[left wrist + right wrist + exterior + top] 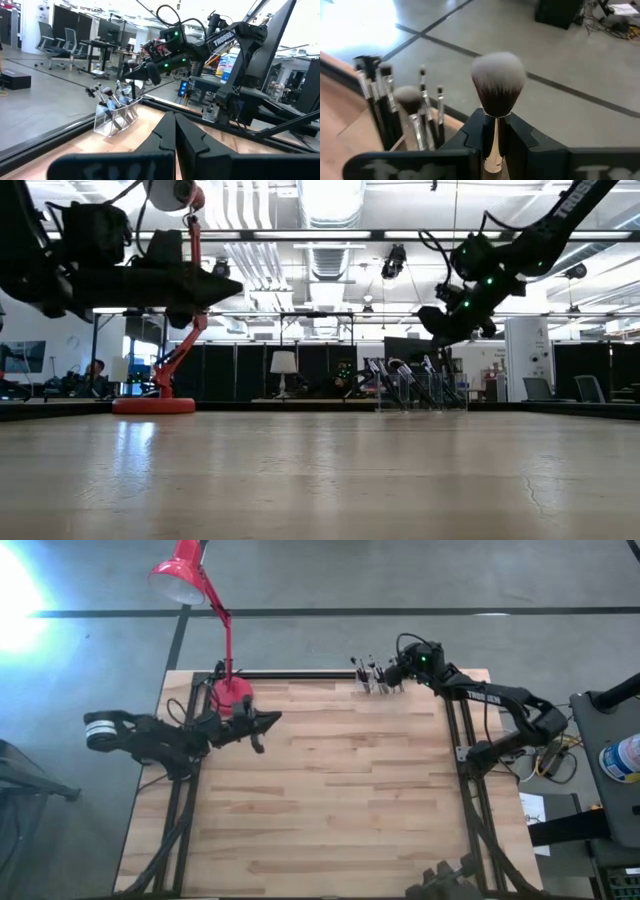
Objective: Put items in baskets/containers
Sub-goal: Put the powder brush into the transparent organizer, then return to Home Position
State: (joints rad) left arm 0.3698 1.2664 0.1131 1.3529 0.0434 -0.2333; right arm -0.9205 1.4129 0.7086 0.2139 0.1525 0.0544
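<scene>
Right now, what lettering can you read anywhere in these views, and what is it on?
"TROSSEN" on the right arm, in the left wrist view.
The same lettering on that arm in the high view: too small to read fully.
Label on a white and blue container off the table: unreadable.

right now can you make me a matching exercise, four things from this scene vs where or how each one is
Things:
1. left end effector
2. right end effector
3. clear organiser
4. red lamp

States:
A. standing at the table's far left corner
B. shut on a fluffy makeup brush, bristles up
C. shut and empty, raised over the table beside the lamp base
D. at the far edge, brushes upright inside

Pairs: 1-C, 2-B, 3-D, 4-A
</scene>
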